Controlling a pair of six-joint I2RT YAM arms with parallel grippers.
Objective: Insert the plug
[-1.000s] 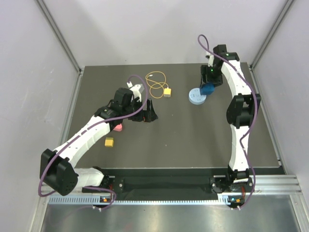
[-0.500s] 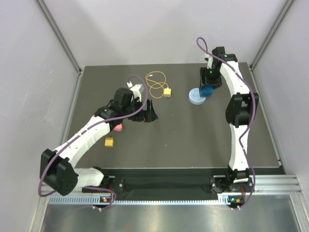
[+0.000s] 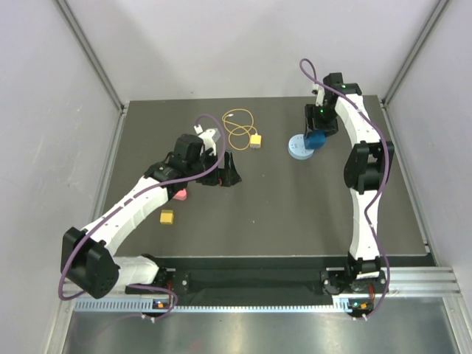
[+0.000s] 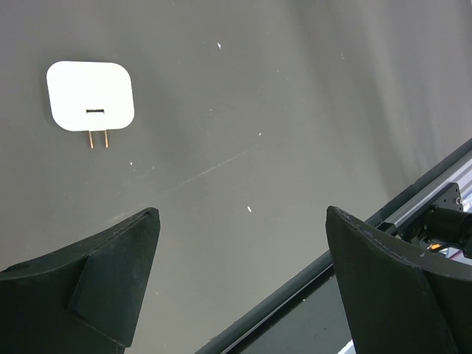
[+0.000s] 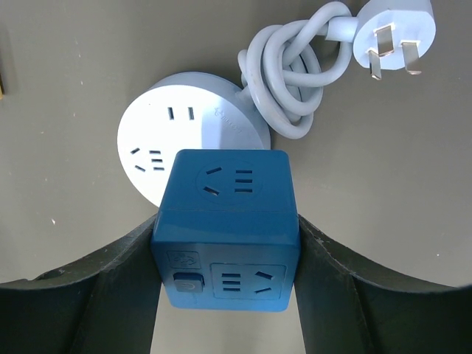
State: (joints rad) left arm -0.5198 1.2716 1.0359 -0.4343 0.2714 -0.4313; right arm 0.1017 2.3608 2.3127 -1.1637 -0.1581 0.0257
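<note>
Right gripper (image 5: 225, 247) clamps blue socket cube (image 5: 225, 193); left gripper (image 4: 243, 276) wide open.

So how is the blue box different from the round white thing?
The blue cube is boxy and dark blue; the round socket is a flat, pale disc. The blue cube is clamped in the right gripper; the round socket lies on the table, trailing a knotted cord. Both have plug holes.
</note>
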